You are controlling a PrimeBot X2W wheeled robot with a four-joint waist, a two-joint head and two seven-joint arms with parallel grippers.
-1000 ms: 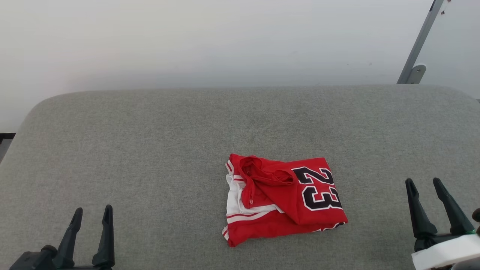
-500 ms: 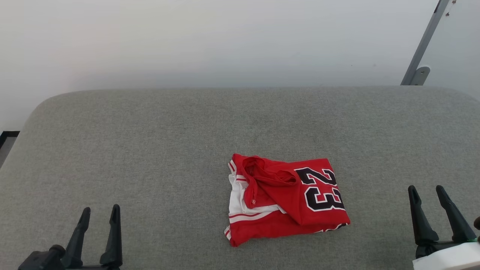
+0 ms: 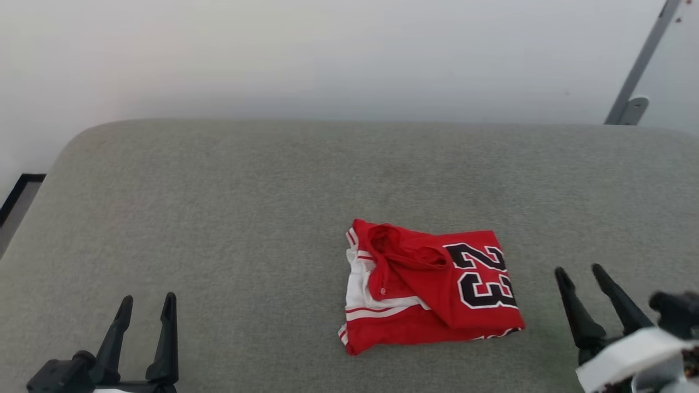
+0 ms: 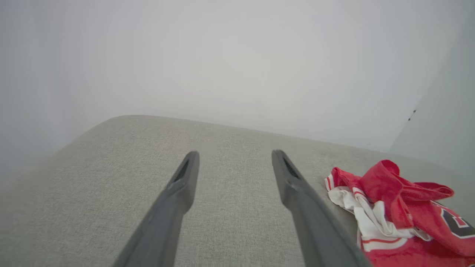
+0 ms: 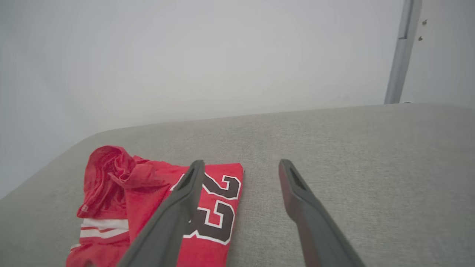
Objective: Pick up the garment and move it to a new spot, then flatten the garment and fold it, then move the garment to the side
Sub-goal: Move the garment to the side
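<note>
The garment (image 3: 431, 286), a red shirt with white sleeve parts, striped trim and a black "23", lies folded into a rough rectangle on the grey padded table (image 3: 229, 218), a little right of centre. Its collar end is bunched up at the left. My left gripper (image 3: 146, 308) is open at the lower left, well apart from the garment. My right gripper (image 3: 581, 275) is open at the lower right, just right of the garment's edge. The left wrist view has the garment (image 4: 393, 207) to the right of the open gripper (image 4: 233, 155). In the right wrist view the garment (image 5: 148, 196) lies left of the open gripper (image 5: 239, 165).
The grey fabric table has rounded far corners and ends at a pale wall (image 3: 327, 54). A grey metal post with a bracket (image 3: 636, 82) stands at the far right behind the table. A dark strip of floor edge (image 3: 19, 191) shows at the left.
The head camera has turned, so the whole picture has slid right. My right gripper has swung left, closer to the garment's right edge. The garment lies as before.
</note>
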